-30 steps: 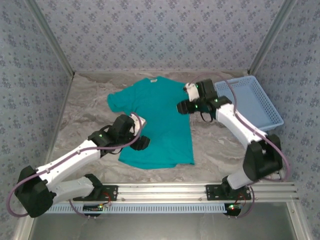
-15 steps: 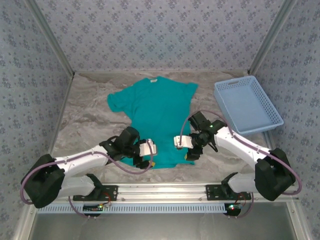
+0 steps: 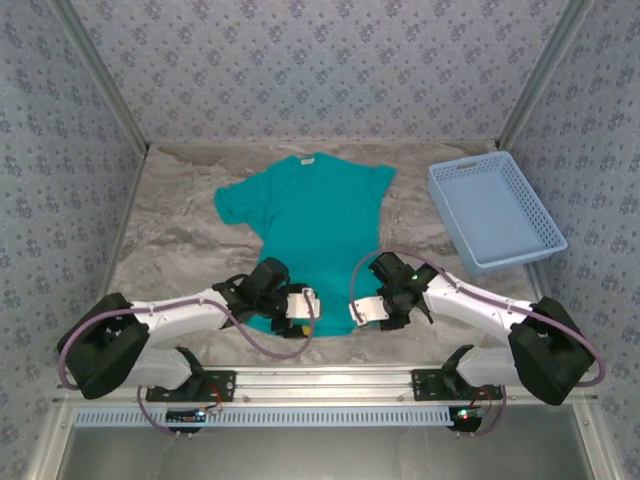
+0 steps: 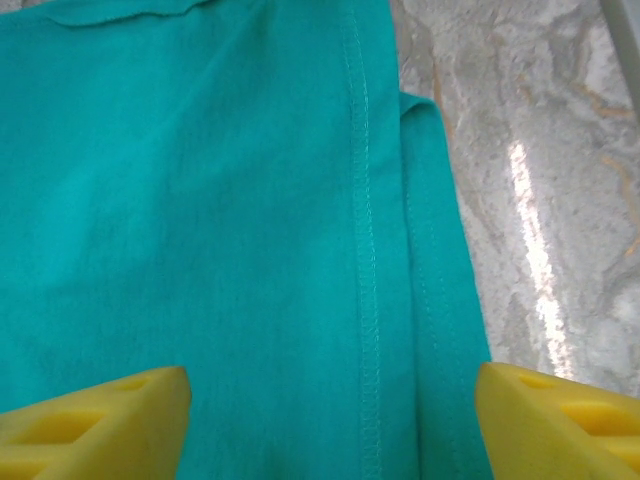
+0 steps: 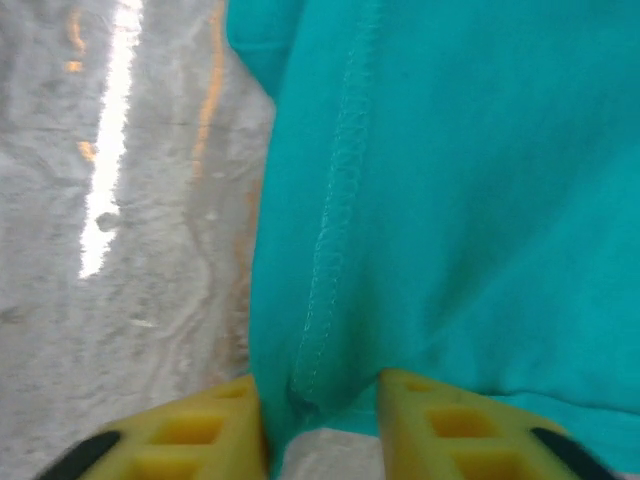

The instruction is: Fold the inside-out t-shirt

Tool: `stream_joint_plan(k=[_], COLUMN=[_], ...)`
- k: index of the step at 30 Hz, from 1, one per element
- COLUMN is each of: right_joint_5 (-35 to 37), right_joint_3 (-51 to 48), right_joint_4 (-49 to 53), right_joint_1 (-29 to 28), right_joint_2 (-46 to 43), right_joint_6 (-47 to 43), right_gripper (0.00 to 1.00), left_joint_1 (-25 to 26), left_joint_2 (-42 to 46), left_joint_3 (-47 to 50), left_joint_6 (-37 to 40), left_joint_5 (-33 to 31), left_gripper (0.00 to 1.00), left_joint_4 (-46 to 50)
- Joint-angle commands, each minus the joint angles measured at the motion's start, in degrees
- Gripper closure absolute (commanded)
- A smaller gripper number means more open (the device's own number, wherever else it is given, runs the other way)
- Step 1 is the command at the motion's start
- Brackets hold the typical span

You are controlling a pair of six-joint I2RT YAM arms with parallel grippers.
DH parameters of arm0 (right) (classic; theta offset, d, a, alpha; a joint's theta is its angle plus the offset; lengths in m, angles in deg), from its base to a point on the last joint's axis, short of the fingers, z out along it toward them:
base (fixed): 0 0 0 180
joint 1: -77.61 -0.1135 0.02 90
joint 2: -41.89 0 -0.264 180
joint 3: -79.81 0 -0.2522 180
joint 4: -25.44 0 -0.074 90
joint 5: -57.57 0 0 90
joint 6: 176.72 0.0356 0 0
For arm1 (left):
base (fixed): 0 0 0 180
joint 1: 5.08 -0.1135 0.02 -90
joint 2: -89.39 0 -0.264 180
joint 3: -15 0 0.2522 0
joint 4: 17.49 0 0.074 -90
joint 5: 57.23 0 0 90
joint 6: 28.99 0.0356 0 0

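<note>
Right wrist: right fingers (image 5: 455, 425) are closing on the shirt's (image 5: 480, 180) near hem corner; left fingers (image 4: 100, 420) are hovering wide open astride the hem, shirt running lengthwise away.

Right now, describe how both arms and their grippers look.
The left arm and right arm have white shells, black joints and looping mauve cables. The left gripper and right gripper are black-bodied, with a white plate and yellow fingers with hollow cut-outs.

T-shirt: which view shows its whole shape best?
Top view: the t-shirt lies flat, both sleeves visible. Left wrist view shows a seam close up; right wrist view shows its edge between the right claw's fingers.
</note>
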Motion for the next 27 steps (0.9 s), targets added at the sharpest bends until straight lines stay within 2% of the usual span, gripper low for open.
stream_joint_plan(k=[1, 4, 7, 11, 20, 26, 27], right_joint_5=[2.4, 0.1, 0.2, -2.6, -10.3, -11.5, -11.5], right_joint_3=[-0.5, -0.1, 0.5, 2.2, 2.6, 3.3, 3.3], right_joint_4=[-4.2, -2.7, -0.5, 3.0, -0.5, -1.3, -1.4], right_joint_1=[-0.5, 0.1, 0.4, 2.0, 6.8, 8.4, 8.5], right_joint_2=[-2.3, -4.3, -5.3, -5.8, -10.0, -9.8, -9.9], right_joint_6=[0.5, 1.2, 1.5, 2.5, 6.8, 8.0, 8.0], right_gripper=[0.82, 0.93, 0.99, 1.0, 1.0, 1.0, 1.0], left_joint_1=[1.0, 1.3, 1.8, 3.3, 4.7, 6.6, 6.9], left_joint_2=[-2.3, -3.5, -4.1, -5.8, -8.6, -9.7, -10.0], left_joint_3=[-1.5, -2.0, -2.8, -3.2, -4.6, -4.9, -4.9], left_joint_6=[3.8, 4.0, 3.3, 2.5, 2.4, -1.5, -1.8], left_joint_5=[-2.2, -2.5, -2.8, -4.5, -6.9, -11.1, -12.2], left_gripper=[0.26, 0.28, 0.29, 0.31, 0.33, 0.34, 0.38], left_joint_4=[-0.6, -0.4, -0.6, -3.0, -5.7, -11.2, -11.9])
